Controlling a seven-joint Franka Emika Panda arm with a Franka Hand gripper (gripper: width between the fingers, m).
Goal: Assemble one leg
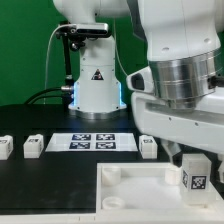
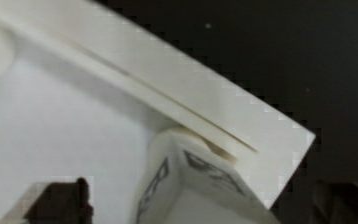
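**Leg poised at panel corner beneath gripper**

Nearest the exterior camera, a large flat white square panel (image 1: 135, 195) is seen lying on the black table (image 1: 30, 178). A round corner socket (image 1: 112, 175) is visible at its far corner on the exterior view's left. At the panel's near corner on the exterior view's right, the leg (image 1: 196, 180) stands upright, its black-and-white tag turned toward the camera.

The gripper (image 1: 188, 158) is lowered directly over the leg, whose top is visible under the hand. The fingers are parted, and the leg is not clamped between them. In the wrist view, the leg (image 2: 197, 185) is shown close against the panel (image 2: 69, 120) near its corner. One dark finger (image 2: 55, 203) is seen beside the leg, with a strip of white panel between them.

Further back, loose pegs (image 1: 33, 146) of the same kind are set in a row on the table. Two lie to the exterior view's left of the marker board (image 1: 92, 143) and one to its right. Farthest away, the arm's white base (image 1: 95, 85) is seen.
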